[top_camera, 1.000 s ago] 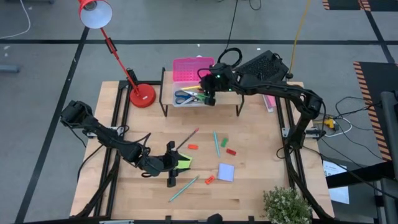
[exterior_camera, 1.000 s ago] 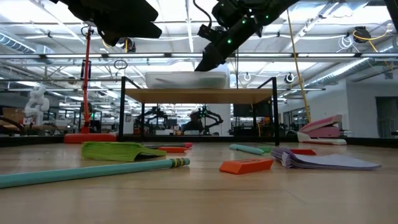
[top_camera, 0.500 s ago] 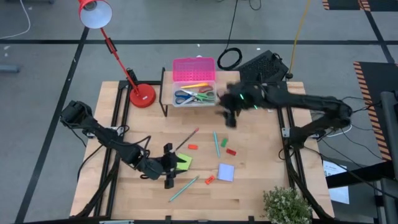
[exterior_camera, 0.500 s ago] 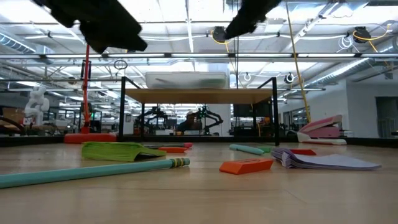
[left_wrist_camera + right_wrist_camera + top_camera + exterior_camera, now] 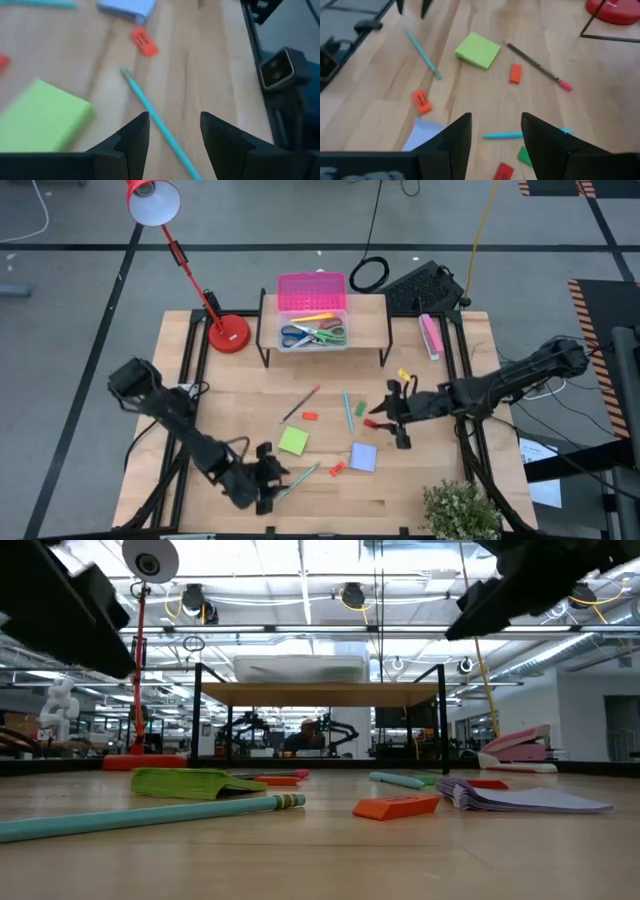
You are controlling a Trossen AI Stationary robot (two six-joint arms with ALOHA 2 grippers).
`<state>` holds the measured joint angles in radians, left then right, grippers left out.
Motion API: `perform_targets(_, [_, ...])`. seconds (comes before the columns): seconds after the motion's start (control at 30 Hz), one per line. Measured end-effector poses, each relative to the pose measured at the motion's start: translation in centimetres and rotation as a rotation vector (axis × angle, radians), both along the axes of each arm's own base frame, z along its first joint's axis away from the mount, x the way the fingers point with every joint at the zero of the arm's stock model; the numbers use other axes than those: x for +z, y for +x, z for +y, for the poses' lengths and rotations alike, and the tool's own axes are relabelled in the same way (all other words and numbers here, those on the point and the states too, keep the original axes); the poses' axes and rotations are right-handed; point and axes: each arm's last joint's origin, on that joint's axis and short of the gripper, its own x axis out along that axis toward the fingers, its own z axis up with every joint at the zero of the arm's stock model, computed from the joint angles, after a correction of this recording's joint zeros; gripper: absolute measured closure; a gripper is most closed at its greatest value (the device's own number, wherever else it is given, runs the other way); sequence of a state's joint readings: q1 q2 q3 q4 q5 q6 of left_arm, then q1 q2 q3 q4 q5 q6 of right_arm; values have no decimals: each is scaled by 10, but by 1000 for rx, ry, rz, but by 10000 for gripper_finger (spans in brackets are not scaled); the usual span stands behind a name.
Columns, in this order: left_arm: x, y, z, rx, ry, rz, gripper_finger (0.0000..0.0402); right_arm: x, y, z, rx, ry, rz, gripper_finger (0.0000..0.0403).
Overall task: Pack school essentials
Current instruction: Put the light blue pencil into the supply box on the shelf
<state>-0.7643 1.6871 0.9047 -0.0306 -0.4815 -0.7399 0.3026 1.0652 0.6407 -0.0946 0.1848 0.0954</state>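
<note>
our left gripper [image 5: 172, 137] hangs open and empty over the teal pencil [image 5: 155, 117]. our right gripper [image 5: 495, 137] is open too, holding nothing, above the table [image 5: 600, 120].

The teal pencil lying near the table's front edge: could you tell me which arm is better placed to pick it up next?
Left, probably. The left gripper hovers open right beside the teal pencil, which runs between its fingers in the left wrist view. The right gripper is open too, but farther off near a small red eraser.

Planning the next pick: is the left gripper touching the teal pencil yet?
Apart. Left wrist view shows the left gripper open, its fingers above the teal pencil.
</note>
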Motion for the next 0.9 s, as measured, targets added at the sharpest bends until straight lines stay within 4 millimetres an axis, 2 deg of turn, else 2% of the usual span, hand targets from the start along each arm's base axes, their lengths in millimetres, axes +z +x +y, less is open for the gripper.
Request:
perform_targets(0.17, [-9,12,-28,70,-4,114,222,-5,-2,0,17,-12,13,238])
perform_targets(0.33, [-16,30,-44,152,100,221,222,-3,-2,0,52,-68,-9,238])
perform_targets(0.5, [-22,39,-43,256,209,312,222,1,-4,-1,68,-89,-30,238])
perform_targets(0.73, [-30,44,-38,310,125,345,223,9,-9,-3,74,-95,-69,238])
perform_targets(0.9, [-40,40,-34,314,113,353,253,13,-13,-4,74,-91,-87,239])
